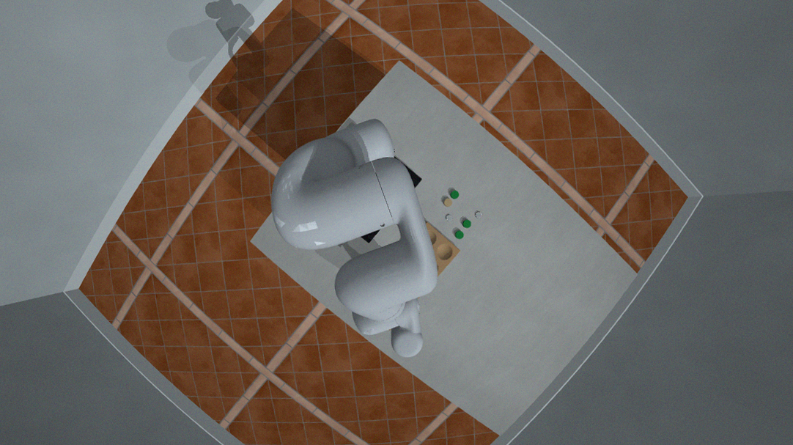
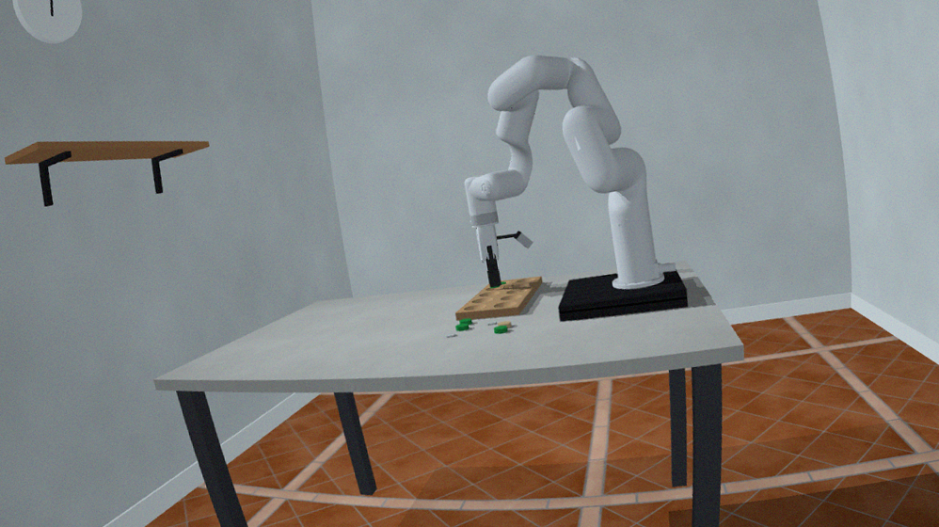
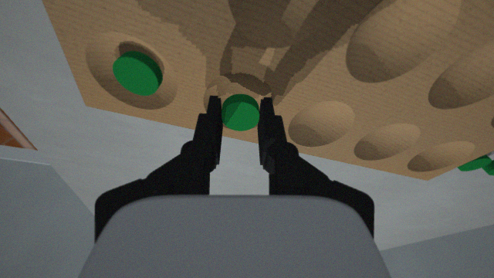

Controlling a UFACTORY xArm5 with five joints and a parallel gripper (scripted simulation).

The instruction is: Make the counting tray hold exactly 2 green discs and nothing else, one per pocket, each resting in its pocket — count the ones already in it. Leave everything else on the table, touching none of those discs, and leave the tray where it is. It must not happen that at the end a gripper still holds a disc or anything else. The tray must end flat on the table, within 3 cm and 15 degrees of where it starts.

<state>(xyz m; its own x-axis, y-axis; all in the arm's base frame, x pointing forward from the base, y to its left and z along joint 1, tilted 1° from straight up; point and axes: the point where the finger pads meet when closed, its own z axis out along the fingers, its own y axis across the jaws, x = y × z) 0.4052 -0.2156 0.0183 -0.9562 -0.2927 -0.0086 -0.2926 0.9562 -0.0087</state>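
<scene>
- A green disc [image 3: 240, 112] sat pinched between the two black fingers. The fingers were closed most of the way, one on each side of the disc.
- The held disc hung just over a round pocket near the close edge of the wooden counting tray [image 3: 185, 46]. I could not tell if it touched the pocket.
- A second green disc [image 3: 137, 73] lay in a corner pocket, up and to the left of the fingers. It leaned a bit against the pocket wall.
- The pockets to the right of the fingers had nothing in them.
- The tray lay flat on the grey desk [image 2: 350, 341].
- More green discs [image 1: 465, 222] lay loose on the desk past the far end of the tray, well away from the fingers. A tan disc [image 1: 447, 201] and small pale bits lay there too.
- The white arm [image 2: 590, 147] bent high over the tray, with the fingers pointing straight down.
</scene>
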